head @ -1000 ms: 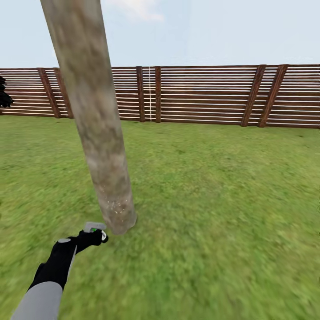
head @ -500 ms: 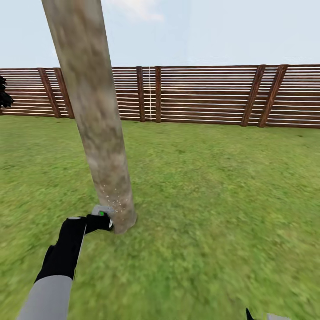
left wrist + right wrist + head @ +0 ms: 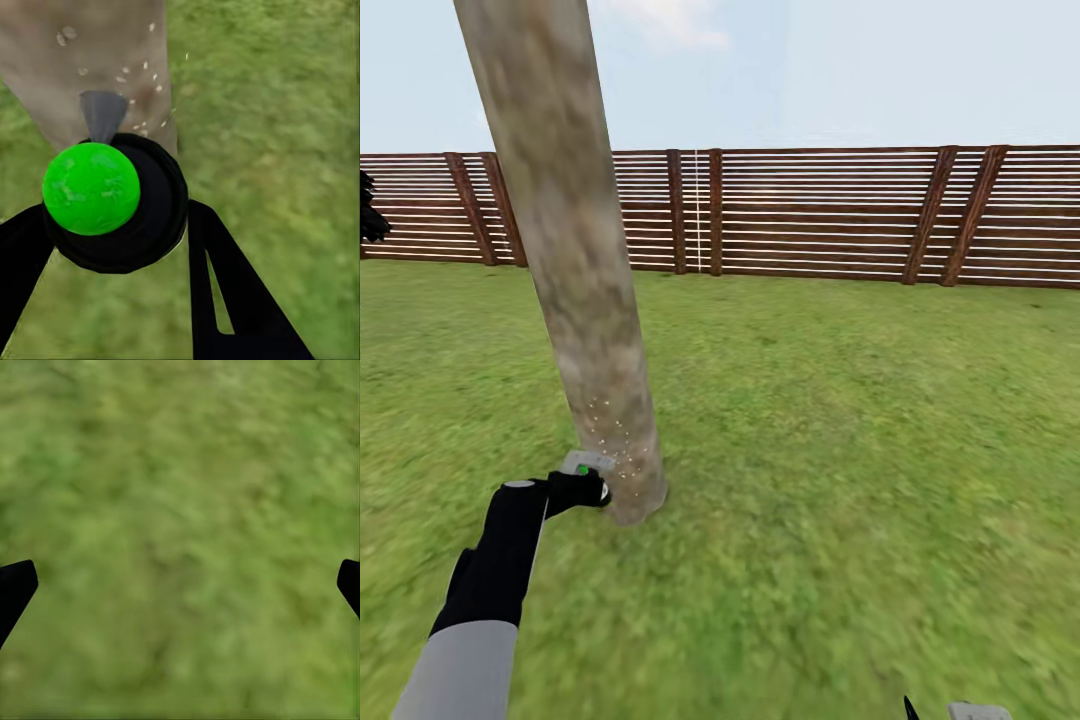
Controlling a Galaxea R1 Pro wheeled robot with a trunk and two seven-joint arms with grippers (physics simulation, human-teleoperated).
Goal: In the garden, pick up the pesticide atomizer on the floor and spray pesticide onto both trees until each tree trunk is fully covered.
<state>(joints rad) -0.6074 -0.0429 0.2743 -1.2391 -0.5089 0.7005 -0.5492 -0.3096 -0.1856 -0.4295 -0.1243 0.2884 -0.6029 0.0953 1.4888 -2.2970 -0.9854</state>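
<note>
Wide open lawn (image 3: 840, 480) is seen to the right of the left gripper (image 3: 588, 487) and beyond it, bounded far off by the brown slatted fence (image 3: 810, 215); only the tree trunk (image 3: 575, 270) stands close, just ahead of the gripper near its base. The pesticide atomizer (image 3: 584, 468) is held clamped between the left gripper's fingers (image 3: 232, 292), its whitish head and green spot showing at the gripper's tip, just beside the trunk; whether the nozzle touches the bark cannot be told. In the left wrist view the atomizer's dark round body with its green spot (image 3: 91, 189) is seen gripped on both sides, the grey nozzle (image 3: 102, 114) aimed at the trunk, on which pale flecks (image 3: 142, 71) are scattered. The trunk's upper part is cut off by the top of the head view, so no foliage is shown. The right gripper (image 3: 180, 577) is seen in its wrist view with fingertips (image 3: 15, 585) spread wide at the picture's two sides, with nothing between them, above blurred grass. Compared with a second ago, the left gripper and atomizer have been raised and brought nearer the trunk, and the flecks sit higher on the bark.
</note>
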